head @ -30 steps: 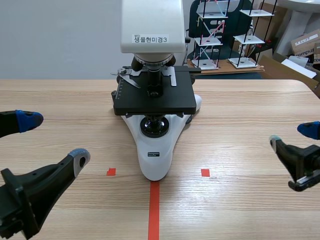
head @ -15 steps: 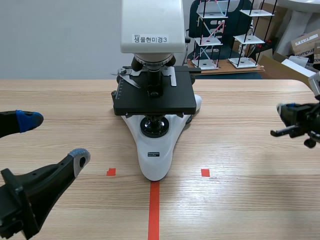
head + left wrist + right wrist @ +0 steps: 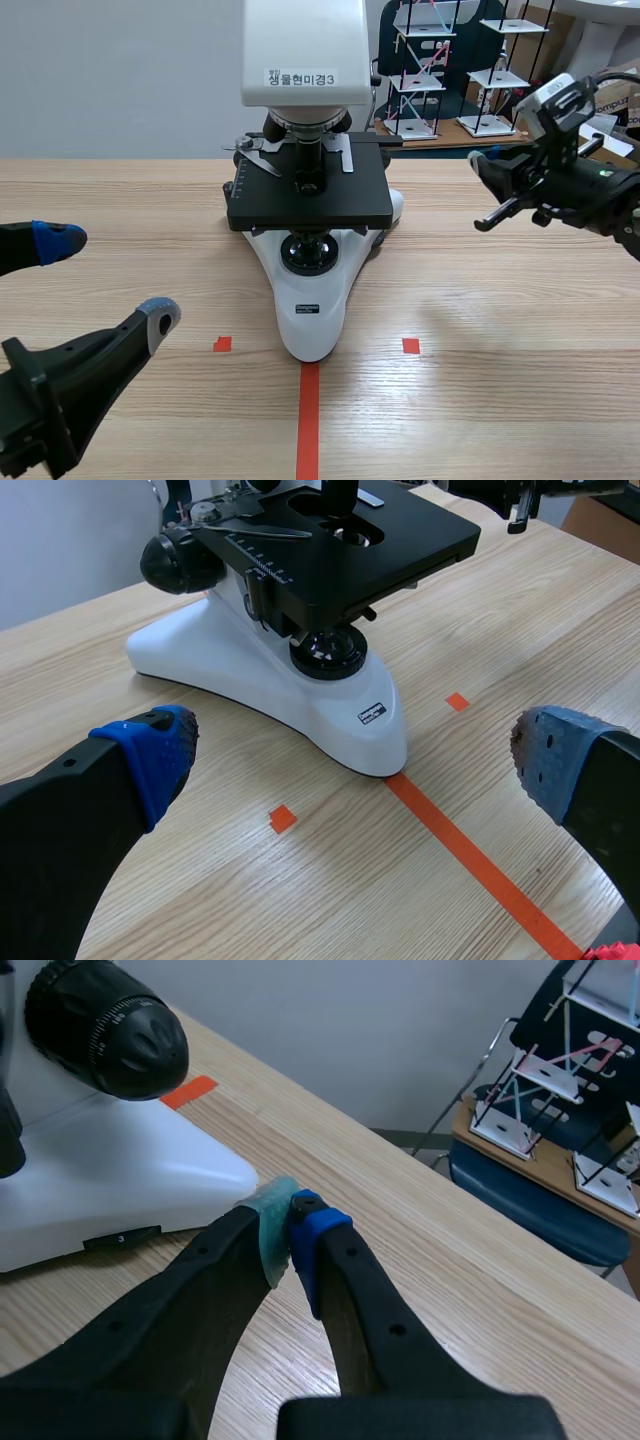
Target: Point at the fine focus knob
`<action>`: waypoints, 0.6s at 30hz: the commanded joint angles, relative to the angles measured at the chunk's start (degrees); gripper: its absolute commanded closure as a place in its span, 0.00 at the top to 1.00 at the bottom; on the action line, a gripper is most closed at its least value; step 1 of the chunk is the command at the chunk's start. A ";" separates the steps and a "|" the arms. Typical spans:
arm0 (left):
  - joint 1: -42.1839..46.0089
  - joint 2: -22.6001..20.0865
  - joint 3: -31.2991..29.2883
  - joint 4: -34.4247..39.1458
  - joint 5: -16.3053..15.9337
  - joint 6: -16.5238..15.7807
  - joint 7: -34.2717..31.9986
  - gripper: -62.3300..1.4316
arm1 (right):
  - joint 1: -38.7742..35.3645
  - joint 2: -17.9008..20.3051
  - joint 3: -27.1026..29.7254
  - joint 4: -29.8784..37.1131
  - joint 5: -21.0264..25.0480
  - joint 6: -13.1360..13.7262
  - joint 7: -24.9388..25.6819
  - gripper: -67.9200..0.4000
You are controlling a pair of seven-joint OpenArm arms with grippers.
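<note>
**Right gripper closed to a point, not yet at the knob**

The white-bodied microscope with a black stage [image 3: 310, 300] stands mid-way between the left and right edges of the pale wooden tabletop [image 3: 500, 400], nearer the far edge, with its foot toward the robot.

The target sits on the microscope's flank facing the right edge. There, the right wrist view shows a black ribbed coarse knob [image 3: 75, 1015] with a smaller smooth cap at its centre. I judge the cap to be the fine focus knob [image 3: 152, 1035].

The right gripper [image 3: 290, 1232] has its pads pressed together on nothing. That is presumably deliberate, since a single narrow tip makes a clear pointer. Its arm is raised above the tabletop toward the far right corner, with the tip aimed in at the microscope. The tip is in the air to the right of the microscope, apart from the knob, so the pointing is not yet done.

The left gripper [image 3: 110, 278] is spread wide and raised by the near left corner. It holds nothing and is well apart from the microscope, probably parked out of the way.
</note>
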 commanded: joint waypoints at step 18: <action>0.11 0.13 -0.15 0.68 -0.50 -0.13 -0.83 1.00 | 1.46 0.68 0.31 1.18 -0.72 0.04 1.92 0.01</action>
